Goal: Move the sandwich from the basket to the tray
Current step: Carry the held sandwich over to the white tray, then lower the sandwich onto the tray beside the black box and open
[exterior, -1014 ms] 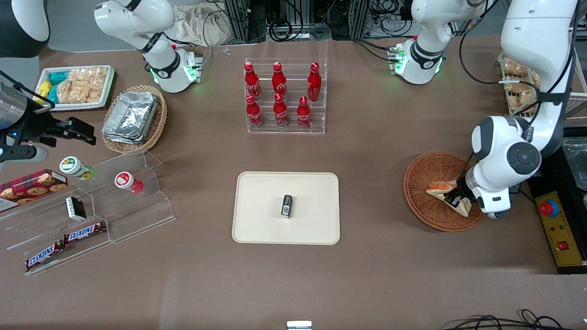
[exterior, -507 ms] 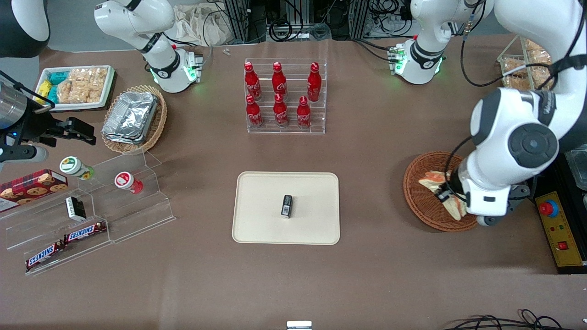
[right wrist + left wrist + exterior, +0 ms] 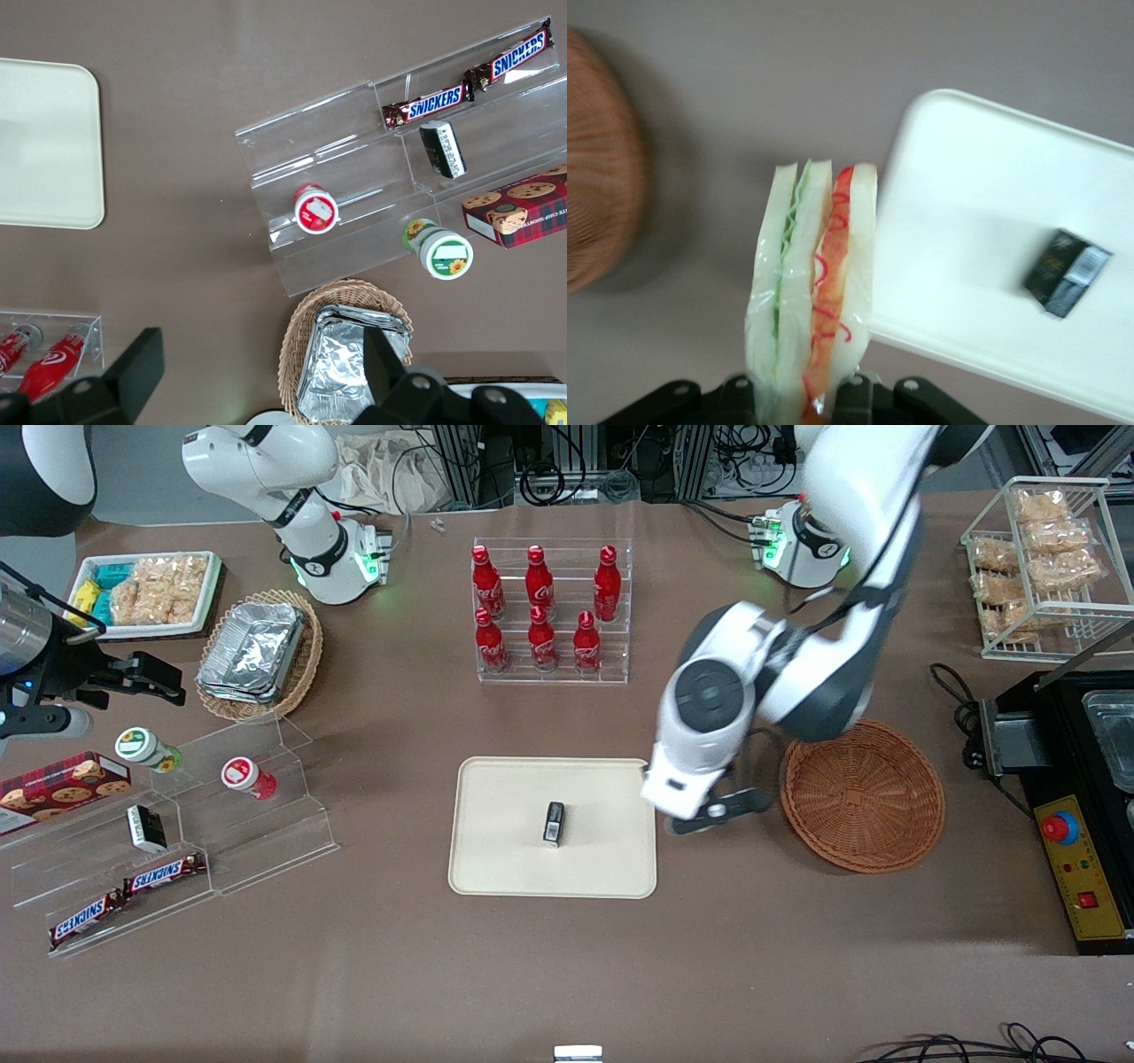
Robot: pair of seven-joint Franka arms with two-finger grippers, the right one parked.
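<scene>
Tool [image 3: 799, 398] clamps one sandwich [image 3: 811, 283], above bare bench between basket [image 3: 861, 794] and tray [image 3: 505, 868], at the tray's edge. One small dark box [image 3: 554, 822] mid-tray; rest open.

Pale sandwich [image 3: 813, 292] with orange-red and green filling; reddish-brown basket [image 3: 863, 795]; cream tray [image 3: 505, 859]

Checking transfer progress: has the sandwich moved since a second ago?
Yes. The sandwich, shut in the end effector, has left the basket and hangs beside the tray.
</scene>
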